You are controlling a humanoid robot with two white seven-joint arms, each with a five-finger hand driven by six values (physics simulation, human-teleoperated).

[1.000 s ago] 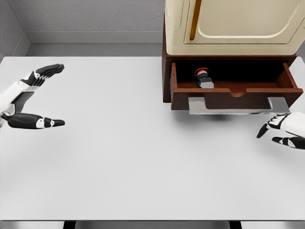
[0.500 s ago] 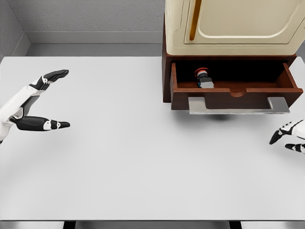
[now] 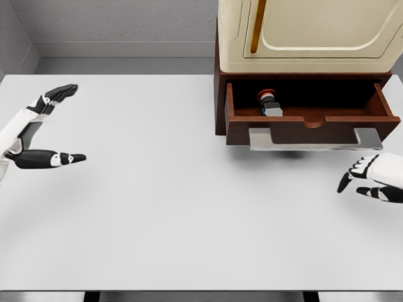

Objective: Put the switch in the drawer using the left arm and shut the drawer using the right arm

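Note:
The switch (image 3: pixel 270 102), grey with a red button on top, lies inside the brown drawer (image 3: pixel 313 121), which stands pulled out from the cabinet with its metal handle (image 3: pixel 313 139) facing me. My left hand (image 3: pixel 55 126) hovers at the far left of the table, fingers spread wide and holding nothing. At the right edge my right hand (image 3: pixel 354 181) shows below and right of the handle, a short way off it, with fingers relaxed and empty.
A cream cabinet (image 3: pixel 308 31) with a brown vertical bar sits above the drawer at the back right. The white table (image 3: pixel 176 207) stretches across the view, and a grey wall runs behind it.
My right hand slid out toward the right edge, then came back in to the left and slightly up toward the drawer. The left hand shifted a little left.

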